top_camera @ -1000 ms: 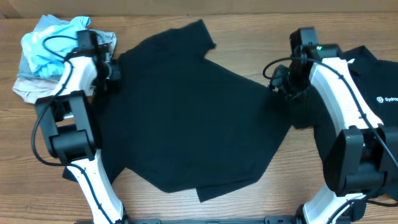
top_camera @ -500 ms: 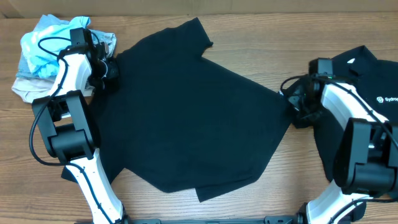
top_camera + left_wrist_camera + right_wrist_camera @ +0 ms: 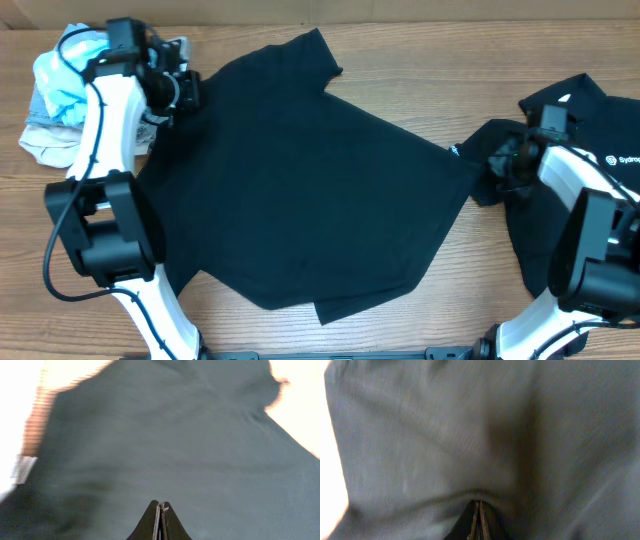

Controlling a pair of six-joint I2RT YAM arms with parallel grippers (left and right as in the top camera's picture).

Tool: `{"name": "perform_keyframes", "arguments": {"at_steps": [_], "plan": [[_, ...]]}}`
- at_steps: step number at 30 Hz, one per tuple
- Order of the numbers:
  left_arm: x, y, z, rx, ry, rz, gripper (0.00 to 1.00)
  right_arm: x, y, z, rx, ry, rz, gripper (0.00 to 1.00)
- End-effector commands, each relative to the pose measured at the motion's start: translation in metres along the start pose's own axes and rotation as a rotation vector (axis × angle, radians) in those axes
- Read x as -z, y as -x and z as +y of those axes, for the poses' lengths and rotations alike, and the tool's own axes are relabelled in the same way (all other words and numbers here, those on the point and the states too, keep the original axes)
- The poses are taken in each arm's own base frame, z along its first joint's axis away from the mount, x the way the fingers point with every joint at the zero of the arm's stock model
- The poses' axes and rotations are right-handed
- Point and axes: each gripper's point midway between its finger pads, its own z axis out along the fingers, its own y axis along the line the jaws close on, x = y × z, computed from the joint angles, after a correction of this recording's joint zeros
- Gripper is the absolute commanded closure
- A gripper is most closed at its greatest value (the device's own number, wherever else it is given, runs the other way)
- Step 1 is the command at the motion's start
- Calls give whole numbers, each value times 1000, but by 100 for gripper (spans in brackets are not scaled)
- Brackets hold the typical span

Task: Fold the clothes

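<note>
A plain black shirt [image 3: 310, 180] lies spread across the middle of the table. My left gripper [image 3: 188, 92] hangs shut over its far left edge. In the left wrist view the fingertips [image 3: 160, 505] are pressed together above smooth dark cloth [image 3: 165, 435], and no fabric shows between them. My right gripper [image 3: 497, 160] is at a second black shirt, beside the first one's right edge. In the right wrist view it [image 3: 479, 504] is shut on that second shirt, and a crease of cloth [image 3: 445, 435] arches over the tips. The second black shirt [image 3: 600, 130], with white lettering, lies at the far right.
A heap of light-blue, grey and beige garments [image 3: 55, 85] sits at the far left corner, just behind my left arm. Bare wooden table [image 3: 400, 70] shows beyond the shirt and along the front edge. Both arm bases stand at the front.
My right gripper moved right, away from the shirt's middle, and closed on the second black shirt. My left gripper, shut throughout, rose and shifted toward the far edge.
</note>
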Motion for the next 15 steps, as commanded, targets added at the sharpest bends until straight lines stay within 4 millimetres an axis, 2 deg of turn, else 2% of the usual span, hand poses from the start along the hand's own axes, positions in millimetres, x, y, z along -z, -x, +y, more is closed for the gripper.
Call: {"name": "perform_keyframes", "arguments": {"at_steps": [1, 4, 5, 7, 8, 10, 12, 15], "plan": [[-4, -9, -32, -138, -49, 43, 95, -10, 22, -39, -85, -62, -44, 96], [-10, -20, -38, -167, 8, 97, 91, -2, 47, -52, -149, -38, -66, 96], [-11, -23, -39, -175, 28, 110, 89, 3, 49, -46, -159, 10, -42, 94], [-14, -27, -40, -190, 59, 129, 83, 15, 48, -16, -76, 183, 17, 82], [-14, -28, -40, -195, 71, 134, 83, 23, 46, -3, -25, 252, 32, 75], [-15, -28, -42, -199, 73, 136, 80, 37, 39, 18, 67, 336, 51, 69], [-15, -28, -42, -190, 73, 135, 76, 49, 26, 28, 110, 342, 73, 63], [-15, -29, -42, -189, 73, 138, 76, 54, 1, 35, 153, 326, 142, 53]]}}
